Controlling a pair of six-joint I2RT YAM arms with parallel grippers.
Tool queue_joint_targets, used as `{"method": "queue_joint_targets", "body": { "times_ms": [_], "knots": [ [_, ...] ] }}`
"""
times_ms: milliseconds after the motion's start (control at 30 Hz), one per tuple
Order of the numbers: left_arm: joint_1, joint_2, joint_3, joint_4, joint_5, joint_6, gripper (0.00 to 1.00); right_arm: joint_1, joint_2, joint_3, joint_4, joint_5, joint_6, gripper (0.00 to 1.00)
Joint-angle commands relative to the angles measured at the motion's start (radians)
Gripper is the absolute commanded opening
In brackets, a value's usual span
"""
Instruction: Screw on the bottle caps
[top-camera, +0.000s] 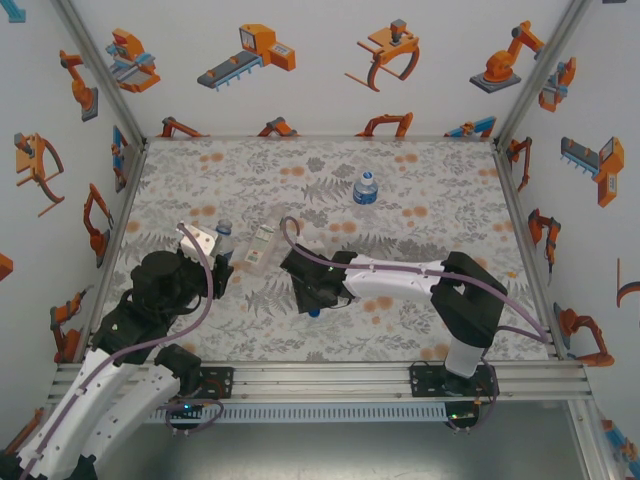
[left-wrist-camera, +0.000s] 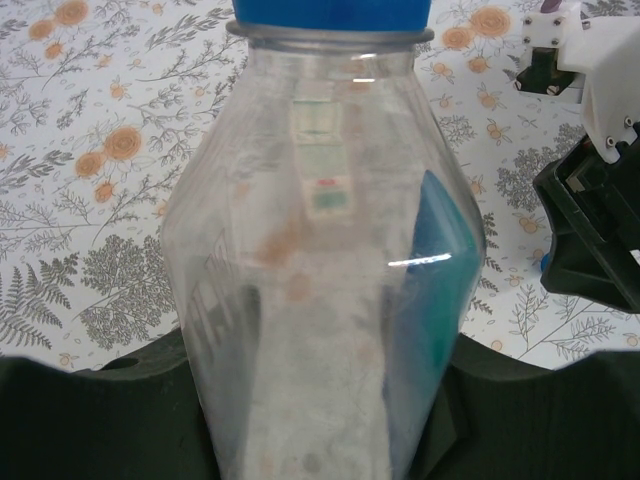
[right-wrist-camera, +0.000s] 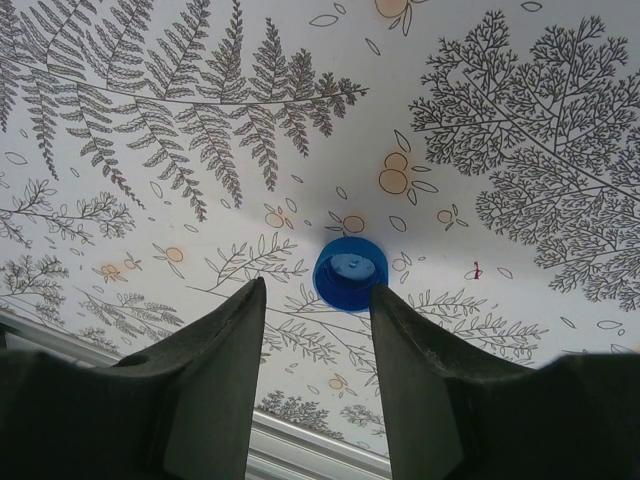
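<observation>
Jaws of the right gripper (right-wrist-camera: 318, 292) stand a little apart and empty, aimed down at a loose blue cap (right-wrist-camera: 350, 272) lying flat on the table (top-camera: 420, 330) just beyond the fingertips, toward the middle of the near edge; this arm is the nearer one. Jaws of the left gripper (top-camera: 220, 272) are clamped on a clear bottle (left-wrist-camera: 320, 260), seemingly empty, its long axis running out along the fingers and a second blue cap (left-wrist-camera: 330, 10) on its neck. A slim bottle (top-camera: 260, 245) lies just beside it, and a capped bottle (top-camera: 366, 187) stands toward the far edge.
</observation>
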Motion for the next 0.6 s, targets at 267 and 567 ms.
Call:
{"method": "queue_joint_targets", "body": {
  "times_ms": [267,567],
  "knots": [
    [0.003,0.012,0.022,0.001,0.002,-0.004,0.12,-0.004,0.032,0.034,-0.047,0.020,-0.007,0.46],
    [0.001,0.012,0.022,0.000,0.000,-0.005,0.12,-0.004,0.031,0.028,-0.034,0.015,-0.005,0.45]
  ]
}}
